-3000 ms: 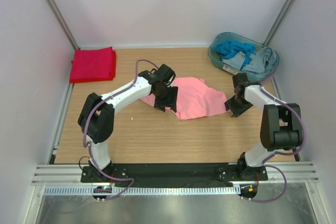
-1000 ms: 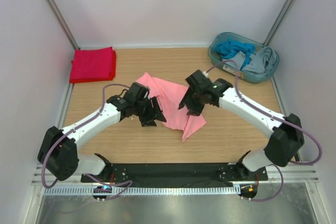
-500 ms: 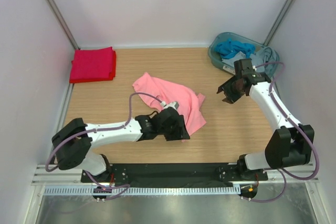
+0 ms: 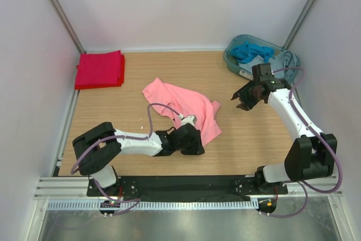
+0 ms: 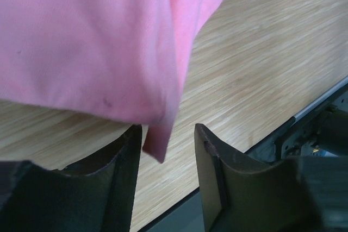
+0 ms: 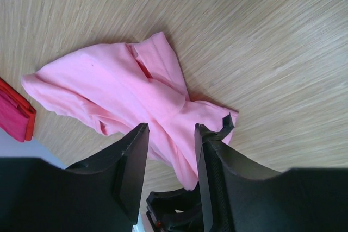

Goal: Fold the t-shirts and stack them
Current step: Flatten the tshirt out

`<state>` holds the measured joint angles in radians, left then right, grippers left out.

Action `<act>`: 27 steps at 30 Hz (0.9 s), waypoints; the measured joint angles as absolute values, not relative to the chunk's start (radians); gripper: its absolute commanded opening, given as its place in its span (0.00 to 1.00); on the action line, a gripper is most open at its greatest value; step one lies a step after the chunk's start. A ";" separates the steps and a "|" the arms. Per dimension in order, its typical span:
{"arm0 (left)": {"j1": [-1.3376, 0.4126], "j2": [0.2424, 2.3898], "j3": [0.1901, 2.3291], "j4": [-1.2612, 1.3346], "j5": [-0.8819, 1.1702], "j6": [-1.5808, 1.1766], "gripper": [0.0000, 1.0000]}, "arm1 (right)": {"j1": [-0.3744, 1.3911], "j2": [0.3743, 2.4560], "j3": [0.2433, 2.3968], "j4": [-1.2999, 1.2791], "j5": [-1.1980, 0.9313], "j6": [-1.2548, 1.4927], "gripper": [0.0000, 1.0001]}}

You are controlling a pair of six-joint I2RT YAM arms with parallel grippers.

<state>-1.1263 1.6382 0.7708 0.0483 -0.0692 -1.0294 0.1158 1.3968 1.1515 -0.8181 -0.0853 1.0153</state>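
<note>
With the pink tee (image 4: 179, 101) crumpled mid-table, we seem to be spreading it: left gripper (image 5: 167, 158) gaping around its near corner, right gripper (image 6: 171, 172) parted, empty; next we must pinch that corner.

Salmon pink on pale wood, red off in the corner.
The crumpled salmon-pink soft cloth t-shirt (image 4: 186, 103) is plain, no print, and so is the folded bright red cloth t-shirt (image 4: 100, 69). Light, fine-grained wooden counter (image 4: 242, 145). Teal plastic basket (image 4: 228, 59) with blue cloth (image 4: 248, 52) and grey cloth (image 4: 280, 67). Left gripper (image 4: 194, 142) and right gripper (image 4: 242, 101) are black.
</note>
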 measured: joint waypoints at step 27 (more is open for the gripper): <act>-0.915 1.061 0.794 -0.538 -0.092 -1.197 0.00 | 0.323 1.713 1.134 -0.631 -0.078 0.938 0.54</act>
